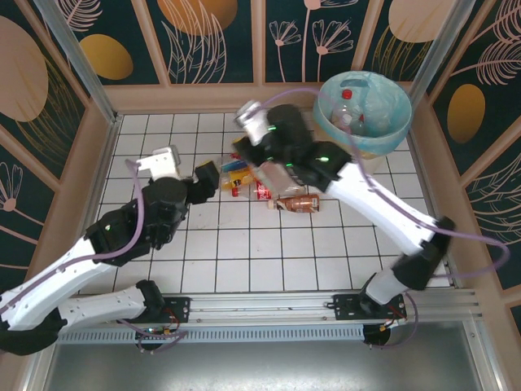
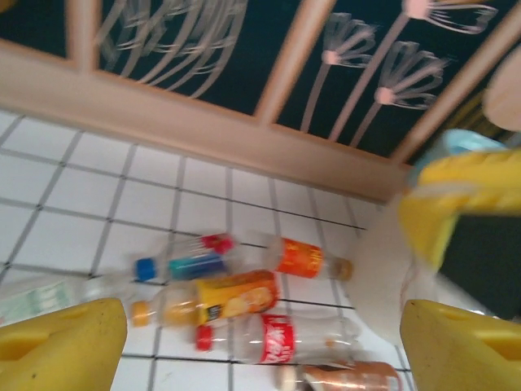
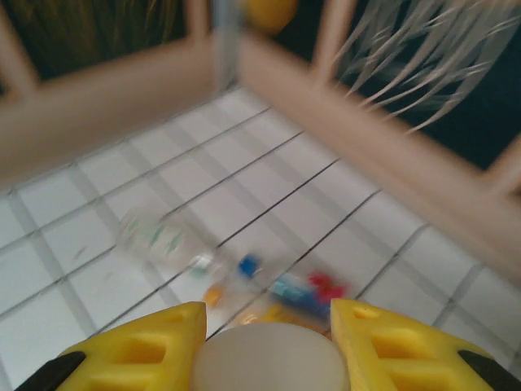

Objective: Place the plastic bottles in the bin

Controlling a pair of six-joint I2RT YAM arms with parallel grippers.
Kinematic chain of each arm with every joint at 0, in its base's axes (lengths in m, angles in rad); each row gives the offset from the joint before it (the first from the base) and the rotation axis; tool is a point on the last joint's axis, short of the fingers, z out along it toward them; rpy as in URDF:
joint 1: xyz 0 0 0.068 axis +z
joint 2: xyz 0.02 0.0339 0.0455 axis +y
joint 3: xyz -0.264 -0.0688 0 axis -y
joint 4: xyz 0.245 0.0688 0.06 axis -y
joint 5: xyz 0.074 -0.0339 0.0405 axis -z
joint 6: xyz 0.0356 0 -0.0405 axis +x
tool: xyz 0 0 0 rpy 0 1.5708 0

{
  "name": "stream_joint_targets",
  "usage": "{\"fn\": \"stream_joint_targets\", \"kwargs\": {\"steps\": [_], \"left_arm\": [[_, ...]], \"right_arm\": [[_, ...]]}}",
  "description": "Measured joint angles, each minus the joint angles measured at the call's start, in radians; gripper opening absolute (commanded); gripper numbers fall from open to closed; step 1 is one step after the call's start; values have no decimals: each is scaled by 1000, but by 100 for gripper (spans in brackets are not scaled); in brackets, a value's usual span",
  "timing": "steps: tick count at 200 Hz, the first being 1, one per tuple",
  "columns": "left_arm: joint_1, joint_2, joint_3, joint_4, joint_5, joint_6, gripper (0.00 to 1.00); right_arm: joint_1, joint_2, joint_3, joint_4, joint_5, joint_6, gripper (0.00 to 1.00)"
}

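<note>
Seemingly, a bottle [image 3: 264, 362] sits inside right gripper [image 3: 269, 318].

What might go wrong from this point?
The right end effector pinches what looks like a pale bottle; it may slip before reaching the bin. The open left end effector sits near the right arm beside the pile of bottles, so they might bump.

Bottles [image 1: 264, 189] clustered on the table [image 1: 244, 244] centre, the bin [image 1: 404, 122] behind them to the right, some bottles inside.
</note>
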Motion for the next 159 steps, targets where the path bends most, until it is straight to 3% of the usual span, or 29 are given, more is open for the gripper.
{"fn": "stream_joint_targets", "kwargs": {"steps": [32, 60, 111, 159], "left_arm": [[0, 200, 135, 158, 204, 107, 86], [0, 401, 269, 291, 429, 149, 84], [-1, 761, 493, 430, 757, 105, 79], [-2, 814, 499, 449, 813, 89, 81]], "right_arm": [[-256, -290, -223, 232, -8, 34, 21], [-508, -379, -246, 401, -57, 87, 21], [-787, -300, -266, 607, -162, 163, 23], [-887, -143, -296, 641, -265, 208, 32]]}}
